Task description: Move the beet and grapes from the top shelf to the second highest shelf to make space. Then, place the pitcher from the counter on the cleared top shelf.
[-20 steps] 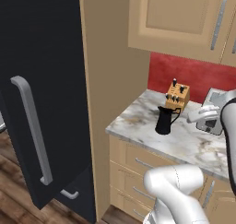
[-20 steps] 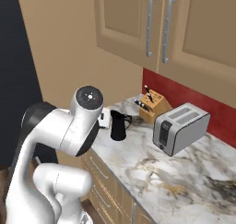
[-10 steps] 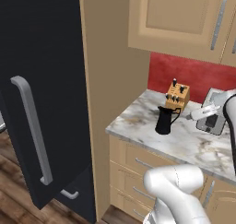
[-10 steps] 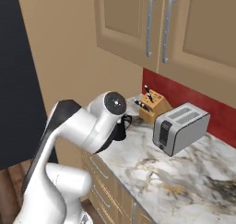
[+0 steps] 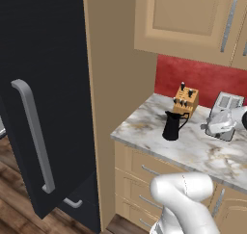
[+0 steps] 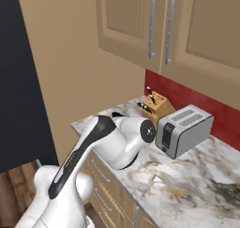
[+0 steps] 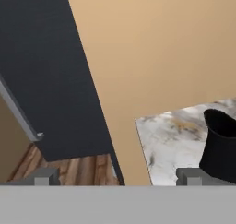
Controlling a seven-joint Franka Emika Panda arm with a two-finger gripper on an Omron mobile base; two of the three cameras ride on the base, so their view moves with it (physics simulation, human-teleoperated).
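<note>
Now marble counter [image 5: 193, 146], tan cabinets [image 6: 140, 25], red backsplash [image 5: 202, 79], wood floor [image 7: 69, 168].

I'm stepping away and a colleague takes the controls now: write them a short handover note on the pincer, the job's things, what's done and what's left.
Pincer: open and empty, seen in the hand view with the pitcher near its right-hand tip, not between the tips.
Pitcher: upright on the counter, in front of the knife block; toaster further along the counter.
Fridge door: dark, swung across the left base view; the shelves, beet and grapes are not visible, so their state cannot be told.
Done: nothing confirmed from these views.
Left: check the fruit's shelf, then grasp the pitcher and set it on the top shelf.
</note>
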